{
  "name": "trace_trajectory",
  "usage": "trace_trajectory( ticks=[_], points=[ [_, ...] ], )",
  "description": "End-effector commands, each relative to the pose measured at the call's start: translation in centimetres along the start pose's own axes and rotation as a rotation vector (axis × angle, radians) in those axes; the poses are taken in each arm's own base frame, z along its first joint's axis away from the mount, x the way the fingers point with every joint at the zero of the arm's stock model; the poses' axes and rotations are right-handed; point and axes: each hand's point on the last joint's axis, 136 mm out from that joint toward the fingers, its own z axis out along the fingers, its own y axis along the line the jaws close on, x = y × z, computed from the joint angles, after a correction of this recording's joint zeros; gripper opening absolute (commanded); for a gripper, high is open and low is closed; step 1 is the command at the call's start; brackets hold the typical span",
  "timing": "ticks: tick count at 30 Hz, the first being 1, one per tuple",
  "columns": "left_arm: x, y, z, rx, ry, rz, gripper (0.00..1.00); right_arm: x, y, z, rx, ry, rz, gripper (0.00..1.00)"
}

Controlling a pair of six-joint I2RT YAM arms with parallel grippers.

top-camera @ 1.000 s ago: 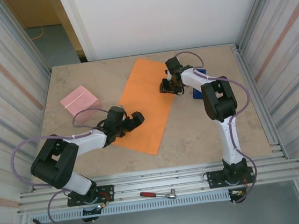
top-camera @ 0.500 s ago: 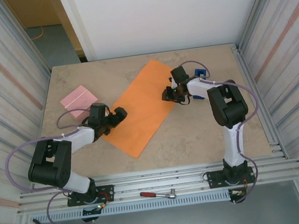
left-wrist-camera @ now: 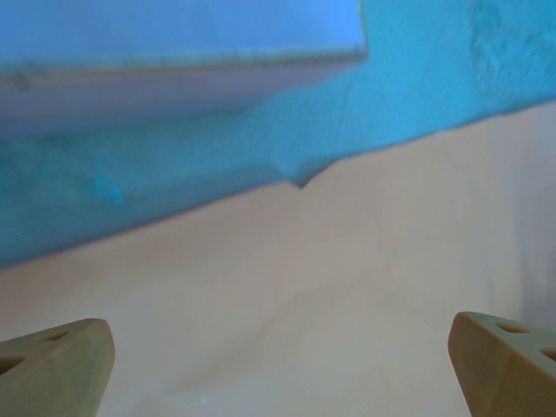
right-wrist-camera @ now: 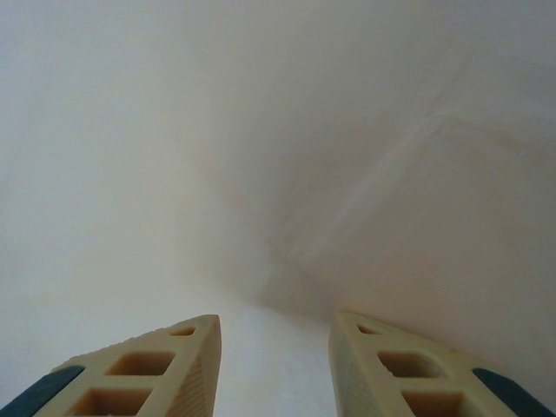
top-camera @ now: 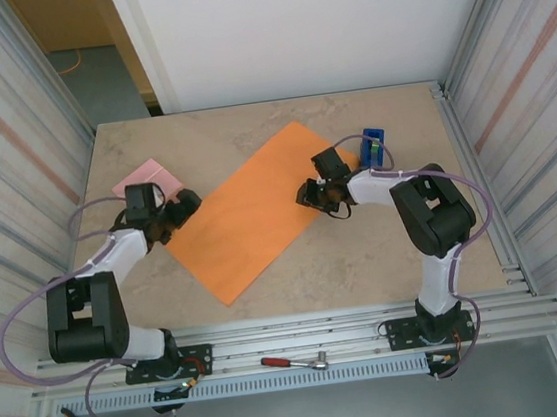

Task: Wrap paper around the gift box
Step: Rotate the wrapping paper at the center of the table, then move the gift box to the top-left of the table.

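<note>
**Across tabletop centre: sheet laid out, box not yet on it**

Tabletop (top-camera: 385,257) carries the paper (top-camera: 249,212), flat and diagonal, likely to receive the gift box (top-camera: 148,172) just off its left corner. Left tool (top-camera: 180,212) there, jaws wide, empty. Right tool (top-camera: 307,195) at its right edge, half-parted, nothing pinched.

Plain orange paper (top-camera: 249,212), pale pink gift box (top-camera: 142,174), blue tape dispenser (top-camera: 372,145).

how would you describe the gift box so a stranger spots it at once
On the beige table, look just left of the big orange paper. The box lies flat there, partly behind the left gripper. It is pale pink and squarish, while the other small thing, the tape dispenser, is blue and stands right of the paper.
</note>
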Motion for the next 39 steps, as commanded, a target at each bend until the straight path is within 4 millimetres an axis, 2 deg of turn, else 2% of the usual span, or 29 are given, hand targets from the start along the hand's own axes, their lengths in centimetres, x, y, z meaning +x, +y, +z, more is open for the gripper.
trace_trajectory(
  ticks=[1,5,12,17,20,25,29,32,36,39],
  points=[
    [-1.0,0.2,-0.8,0.007,-0.001,0.008,0.99,4.3,-2.9,0.4,0.119,0.098,0.071,0.38],
    [-2.1,0.7,0.1,-0.014,0.004,0.014,0.99,5.0,-2.4,0.3,0.123,0.090,0.067,0.38],
    [-5.0,1.0,2.3,-0.078,0.013,0.087,0.99,6.9,-4.1,0.5,0.168,0.094,0.097,0.39],
    [-7.8,1.2,3.9,-0.126,0.012,0.138,0.99,8.3,-5.0,0.3,0.181,0.096,0.112,0.38],
    [-9.2,0.8,4.7,-0.131,0.014,0.179,0.99,9.3,-4.7,0.2,0.184,0.103,0.093,0.39],
    [-10.6,-2.0,4.2,-0.033,0.004,0.195,0.98,10.6,-2.5,0.5,0.148,0.120,0.071,0.38],
    [-9.4,-4.5,2.4,0.067,-0.007,0.148,0.97,10.2,0.2,0.0,0.087,0.108,0.057,0.39],
    [-7.1,-5.1,1.0,0.103,0.005,0.090,0.98,8.8,2.1,-0.8,0.051,0.090,0.023,0.40],
    [-2.9,-5.0,-0.6,0.108,0.044,0.043,0.98,6.1,4.3,-2.4,0.019,0.056,-0.040,0.42],
    [0.5,-3.9,-1.5,0.091,0.065,-0.006,0.98,3.9,4.5,-3.0,0.015,0.037,-0.061,0.42]
  ],
)
